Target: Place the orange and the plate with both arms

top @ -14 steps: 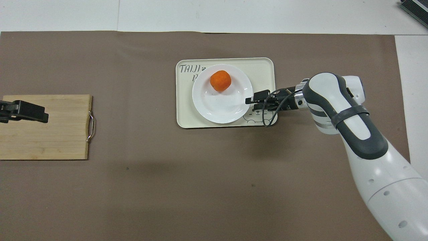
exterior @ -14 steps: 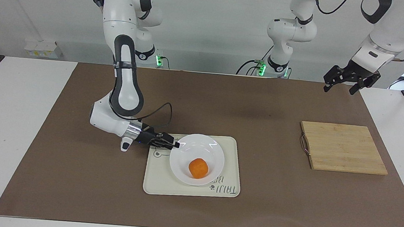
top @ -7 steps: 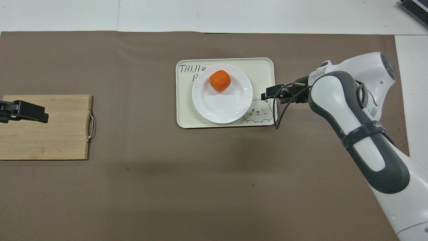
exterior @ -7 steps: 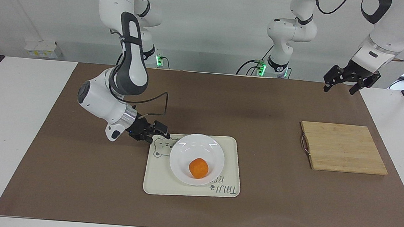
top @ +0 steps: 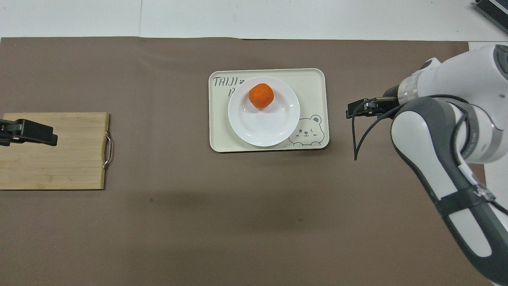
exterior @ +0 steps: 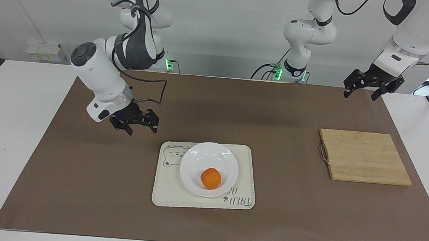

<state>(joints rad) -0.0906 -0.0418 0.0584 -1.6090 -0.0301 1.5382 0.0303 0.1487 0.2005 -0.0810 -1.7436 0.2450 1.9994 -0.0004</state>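
Orange (exterior: 210, 178) sits in plate (exterior: 209, 169) on tray (exterior: 202, 202); right end effector (exterior: 139, 127) open over the mat (exterior: 215, 113) beside tray, left end effector (exterior: 366, 93) open, waiting above board (exterior: 364, 157).

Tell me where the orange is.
The orange sits in the white plate, on the part farther from the robots. The plate rests on the cream tray mid-table.

White table (exterior: 17, 93): brown mat (exterior: 215, 109) (carrying tray (exterior: 166, 193), cutting board (exterior: 364, 157)).
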